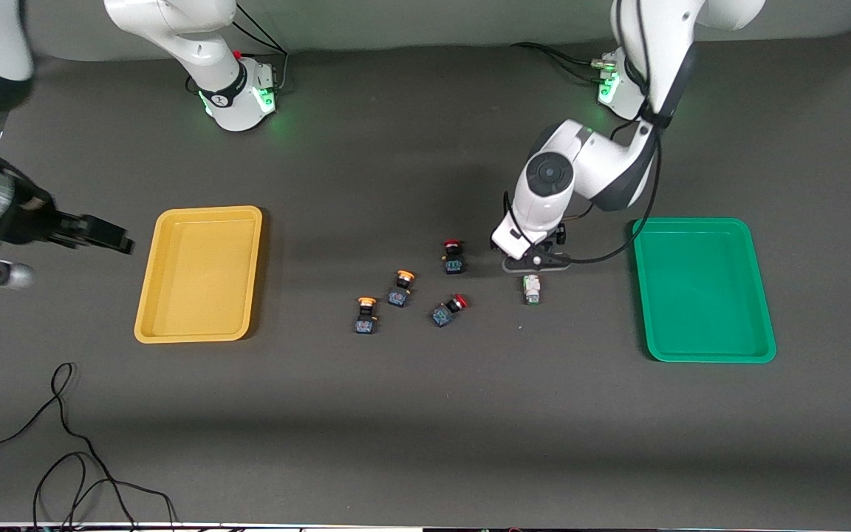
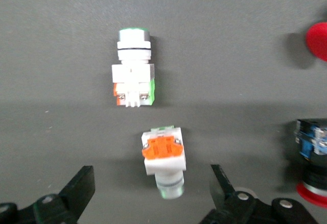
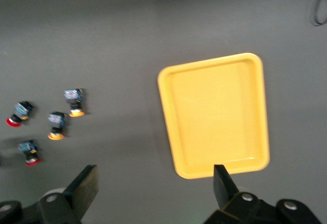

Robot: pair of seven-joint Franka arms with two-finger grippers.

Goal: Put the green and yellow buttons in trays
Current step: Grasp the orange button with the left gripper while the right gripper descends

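Two whitish buttons lie between the button cluster and the green tray [image 1: 702, 290]. The green-accented one [image 1: 531, 288] also shows in the left wrist view [image 2: 134, 70]. My left gripper [image 1: 536, 262] is low over the orange-accented one [image 2: 163, 160], which lies between its open fingers [image 2: 82, 185] untouched and is hidden in the front view. Two yellow-capped buttons [image 1: 405, 284] [image 1: 366, 314] lie on the mat, also seen in the right wrist view [image 3: 75, 101] [image 3: 56, 126]. My right gripper [image 1: 119, 240] is open and empty, up in the air beside the yellow tray [image 1: 200, 273], which shows in its view [image 3: 214, 114].
Two dark-bodied red-capped buttons [image 1: 453, 255] [image 1: 449, 309] lie close to the yellow-capped ones, and show in the left wrist view [image 2: 318, 40] [image 2: 311, 157]. A black cable [image 1: 63, 443] loops on the mat near the front camera at the right arm's end. Both trays hold nothing.
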